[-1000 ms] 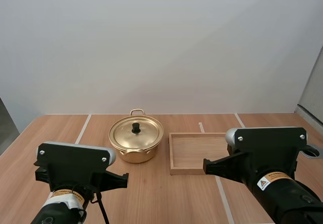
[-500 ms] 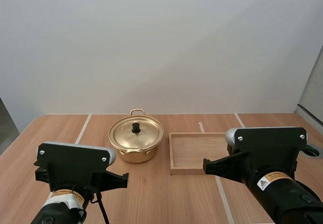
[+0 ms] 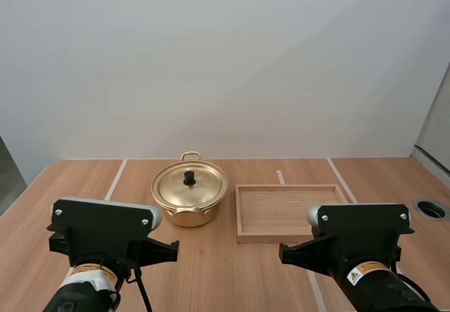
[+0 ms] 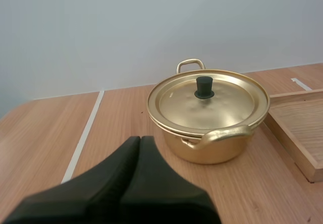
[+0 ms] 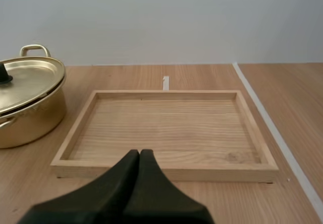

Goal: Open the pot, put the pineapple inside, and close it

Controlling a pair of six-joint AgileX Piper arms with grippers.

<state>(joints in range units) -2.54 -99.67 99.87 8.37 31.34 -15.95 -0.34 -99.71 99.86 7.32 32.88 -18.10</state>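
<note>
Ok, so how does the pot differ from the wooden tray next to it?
The pot is round, shiny gold metal; the wooden tray is rectangular, pale matte wood. The pot stands tall with loop handles; the tray is shallow and has none. The pot is closed by its lid with a black knob; the tray is open on top, its floor bare. Both sit flat on the table, side by side, apart.

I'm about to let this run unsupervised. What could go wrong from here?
1. The lid has only a small black knob. The left gripper, now shut, could slip off it or shove the pot.
2. The wooden tray lies close beside the pot, so a swung lid could clip its rim.
</note>
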